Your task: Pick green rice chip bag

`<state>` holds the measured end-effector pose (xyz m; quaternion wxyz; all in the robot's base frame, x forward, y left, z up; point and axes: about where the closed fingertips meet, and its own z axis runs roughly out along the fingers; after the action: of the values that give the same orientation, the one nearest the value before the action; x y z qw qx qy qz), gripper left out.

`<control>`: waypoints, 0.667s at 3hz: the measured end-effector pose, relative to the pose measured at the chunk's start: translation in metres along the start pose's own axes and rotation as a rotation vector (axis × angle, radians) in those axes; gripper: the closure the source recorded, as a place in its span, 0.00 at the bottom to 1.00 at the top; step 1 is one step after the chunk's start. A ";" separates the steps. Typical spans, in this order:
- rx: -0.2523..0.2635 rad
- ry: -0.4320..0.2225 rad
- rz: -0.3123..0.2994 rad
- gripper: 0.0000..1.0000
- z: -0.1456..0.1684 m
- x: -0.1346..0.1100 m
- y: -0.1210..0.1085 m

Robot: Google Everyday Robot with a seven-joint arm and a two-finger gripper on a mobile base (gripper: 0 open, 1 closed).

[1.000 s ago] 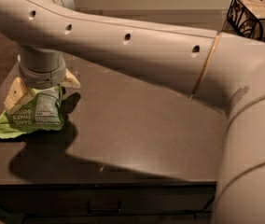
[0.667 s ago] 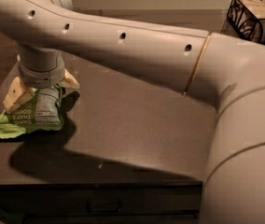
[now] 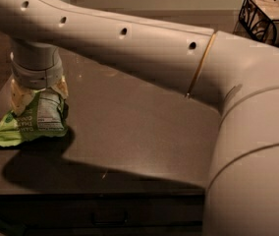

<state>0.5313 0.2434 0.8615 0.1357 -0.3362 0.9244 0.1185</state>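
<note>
The green rice chip bag (image 3: 19, 127) is a crinkled lime-green pouch with a white label panel, at the left edge of the dark table (image 3: 144, 132). My gripper (image 3: 39, 100) comes down on it at a slant from the pale arm that spans the view. Its yellowish fingers (image 3: 17, 96) stand on either side of the bag's upper part and are closing on it. The bag's lower end spreads out on the table and throws a shadow in front.
A black wire basket (image 3: 269, 16) with pale items stands at the back right. My arm's big elbow link (image 3: 247, 132) fills the right side and hides that part of the table. The table's front edge runs along the bottom, with a drawer front below.
The arm's upper links have moved slightly higher and closer across the view. The gripper and the bag stay at nearly the same spot at the left.
</note>
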 end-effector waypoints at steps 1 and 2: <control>-0.001 0.004 -0.002 0.67 -0.003 0.000 0.000; -0.006 -0.008 -0.007 0.98 -0.015 0.003 -0.003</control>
<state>0.5282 0.2350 0.8738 0.1390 -0.3393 0.9223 0.1221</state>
